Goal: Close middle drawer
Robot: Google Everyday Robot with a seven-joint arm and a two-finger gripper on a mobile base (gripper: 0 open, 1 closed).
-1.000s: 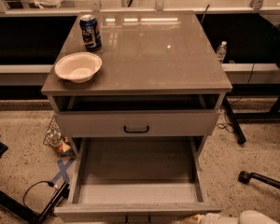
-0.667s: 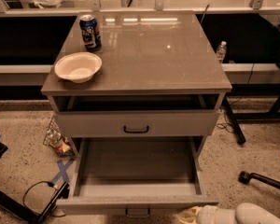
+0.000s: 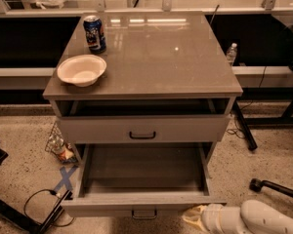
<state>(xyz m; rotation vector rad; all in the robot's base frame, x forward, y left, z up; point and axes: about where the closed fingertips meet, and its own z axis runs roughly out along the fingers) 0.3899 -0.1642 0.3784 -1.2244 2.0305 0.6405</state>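
Our gripper sits low at the right, just beside the right end of the middle drawer front; it is pinched shut. That drawer stands far out of the cabinet. On top are 1 blue can, its print unreadable, and 1 white bowl.

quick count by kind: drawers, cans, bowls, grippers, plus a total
drawers: 2, upper drawer and middle drawer, pulled out
can: 1
bowl: 1
gripper: 1, low right, near the middle drawer's front corner
total: 5
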